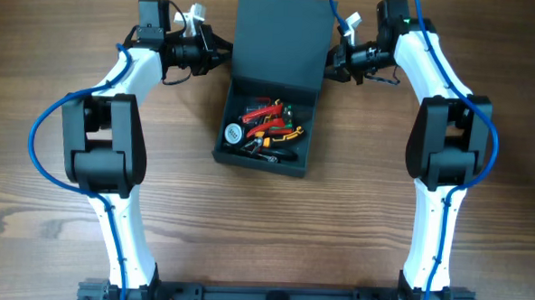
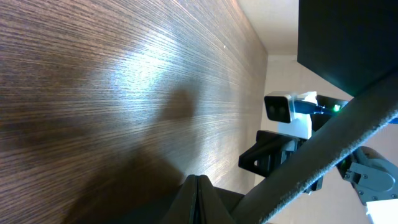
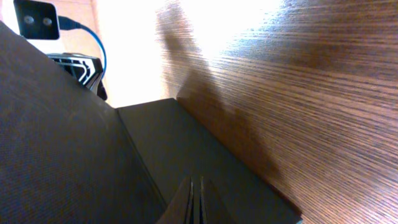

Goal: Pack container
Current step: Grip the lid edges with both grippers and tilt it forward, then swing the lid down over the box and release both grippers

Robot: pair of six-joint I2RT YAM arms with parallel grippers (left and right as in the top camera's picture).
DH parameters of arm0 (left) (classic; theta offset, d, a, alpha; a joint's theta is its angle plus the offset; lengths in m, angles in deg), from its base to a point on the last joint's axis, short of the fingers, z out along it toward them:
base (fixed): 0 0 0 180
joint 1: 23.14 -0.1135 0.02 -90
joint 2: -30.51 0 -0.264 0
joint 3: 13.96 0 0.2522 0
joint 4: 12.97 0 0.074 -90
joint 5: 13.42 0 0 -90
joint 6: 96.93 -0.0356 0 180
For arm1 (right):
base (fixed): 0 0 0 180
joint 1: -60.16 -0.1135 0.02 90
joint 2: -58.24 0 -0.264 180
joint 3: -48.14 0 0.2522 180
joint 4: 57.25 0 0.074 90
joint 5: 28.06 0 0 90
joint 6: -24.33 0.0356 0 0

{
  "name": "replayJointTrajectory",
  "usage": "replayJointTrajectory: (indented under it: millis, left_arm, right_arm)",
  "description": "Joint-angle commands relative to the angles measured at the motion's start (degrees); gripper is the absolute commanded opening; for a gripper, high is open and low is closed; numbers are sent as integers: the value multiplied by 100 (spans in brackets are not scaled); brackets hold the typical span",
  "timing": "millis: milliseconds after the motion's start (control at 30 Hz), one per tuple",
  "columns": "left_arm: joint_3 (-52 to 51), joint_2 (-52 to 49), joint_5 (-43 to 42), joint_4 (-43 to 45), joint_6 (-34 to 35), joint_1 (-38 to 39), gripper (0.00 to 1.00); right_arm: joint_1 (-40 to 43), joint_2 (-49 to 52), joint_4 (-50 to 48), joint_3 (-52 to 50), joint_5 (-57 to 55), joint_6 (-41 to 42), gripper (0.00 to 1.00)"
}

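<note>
Pressed-together fingers of the left gripper (image 2: 198, 182) rise from the bottom edge of the left wrist view. The right gripper (image 3: 196, 184) shows the same in its own view, its jaws meeting in a thin seam with nothing between them.

From overhead, the container (image 1: 260, 160) sits at mid-table, towards the far edge and between the two arms. It is open, and its lid (image 1: 280, 37) stands raised behind the box. Inside lies a jumble of hand tools (image 1: 269, 123) with red, orange and green handles, plus a round white item (image 1: 235, 132) at the left side. What each tool is cannot be told.

Box and lid share one dark, matte teal-grey colour, with flat faces and straight edges.

Each gripper flanks the lid, the left one just beside its left edge and the right one at its right edge. Whether either touches it is unclear.

Blue cables (image 1: 34, 140) loop along the white arms. Bare wooden table (image 1: 47, 222) surrounds the box, and a black base rail (image 1: 270, 299) runs along the near edge.
</note>
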State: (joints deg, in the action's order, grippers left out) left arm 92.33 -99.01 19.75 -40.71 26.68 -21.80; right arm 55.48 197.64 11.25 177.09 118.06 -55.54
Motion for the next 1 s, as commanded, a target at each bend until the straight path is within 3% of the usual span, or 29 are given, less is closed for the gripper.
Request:
replayJointTrajectory:
  millis: [0,600,967]
  left_arm:
    - [127,291,-199,-26,-179,166,4]
    - [129,901,348,-181,-625,197,4]
    - [129,1543,857,-1270,-1252,444,4]
  right_arm:
    - [-61,-323,114,348,42,-286,4]
    - [-61,-354,1010,1130,44,-916,4]
    - [-61,-363,2693,2065,-245,-1974,4]
